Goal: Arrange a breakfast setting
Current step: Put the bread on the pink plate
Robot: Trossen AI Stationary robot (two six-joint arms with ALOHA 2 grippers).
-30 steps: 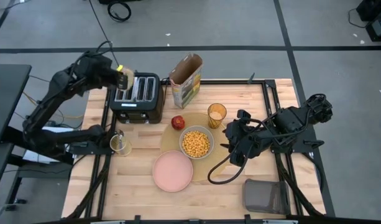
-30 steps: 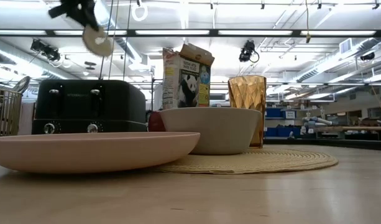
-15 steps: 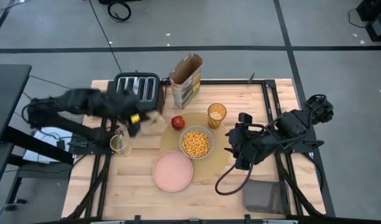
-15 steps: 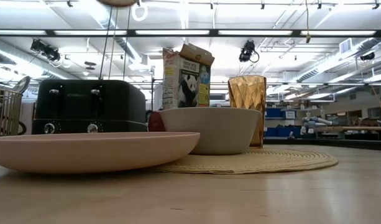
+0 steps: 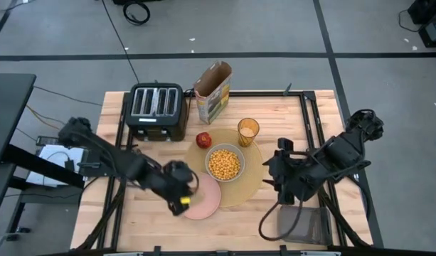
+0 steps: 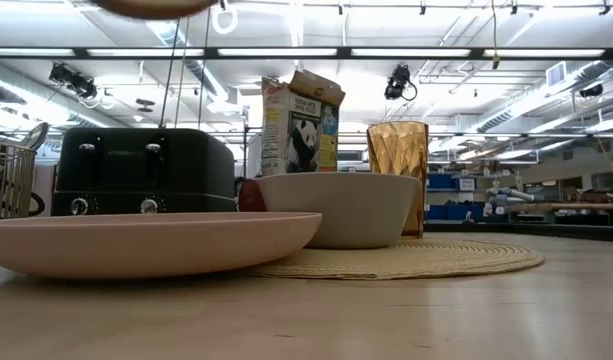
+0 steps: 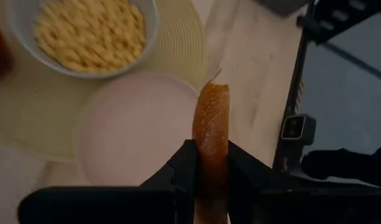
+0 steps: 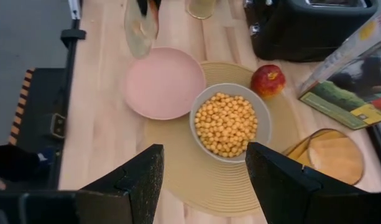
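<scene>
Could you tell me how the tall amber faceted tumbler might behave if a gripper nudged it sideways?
The tall amber faceted tumbler is taller than wide, so a high push could well tip it. It looks rigid and glassy, so probably slippery and breakable.

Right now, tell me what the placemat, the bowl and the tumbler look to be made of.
Placemat: likely woven straw or fibre, matte; concentric ribbing shows.
Bowl: seemingly ceramic or melamine; smooth opaque pale grey with a soft sheen.
Tumbler: amber glass or clear plastic; translucent, with cut facets.
</scene>
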